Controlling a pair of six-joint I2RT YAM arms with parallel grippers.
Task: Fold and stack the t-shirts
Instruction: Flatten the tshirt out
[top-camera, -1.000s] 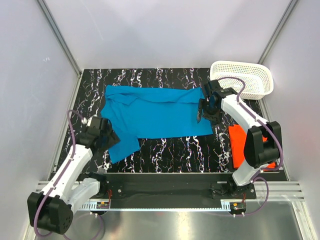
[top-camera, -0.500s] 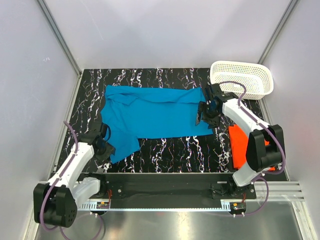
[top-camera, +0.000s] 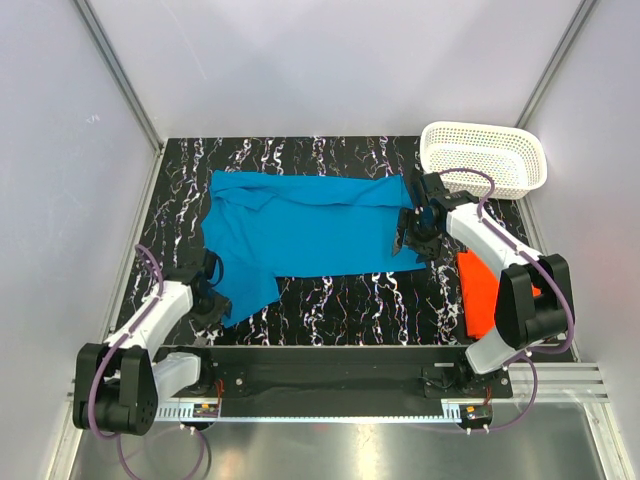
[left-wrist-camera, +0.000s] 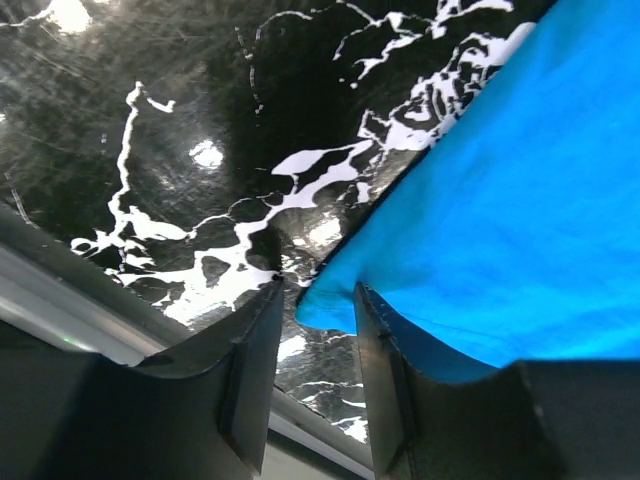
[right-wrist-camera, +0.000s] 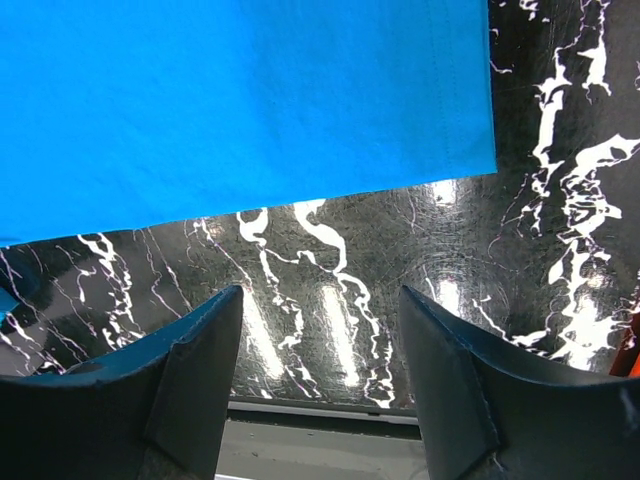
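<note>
The bright blue t-shirt (top-camera: 305, 225) lies spread on the black marbled table (top-camera: 340, 300). My left gripper (top-camera: 208, 301) is low at the shirt's near-left corner. In the left wrist view its jaws (left-wrist-camera: 318, 292) stand open a narrow way with the blue corner (left-wrist-camera: 326, 305) between the fingertips, not pinched. My right gripper (top-camera: 409, 238) hovers open over the shirt's near-right corner. In the right wrist view the jaws (right-wrist-camera: 320, 292) are wide apart and empty, and the blue hem (right-wrist-camera: 300, 120) lies just ahead. The orange-red t-shirt (top-camera: 477, 290) lies folded at the right, partly hidden by the right arm.
A white perforated basket (top-camera: 485, 160) stands at the back right corner. Grey walls close in both sides. The table's metal front rail (top-camera: 330, 355) runs just behind the left gripper, and it shows in the left wrist view (left-wrist-camera: 90, 300).
My left gripper has moved toward the near edge and lowered onto the blue shirt's near-left corner. My right gripper has shifted slightly nearer along the shirt's right edge.
</note>
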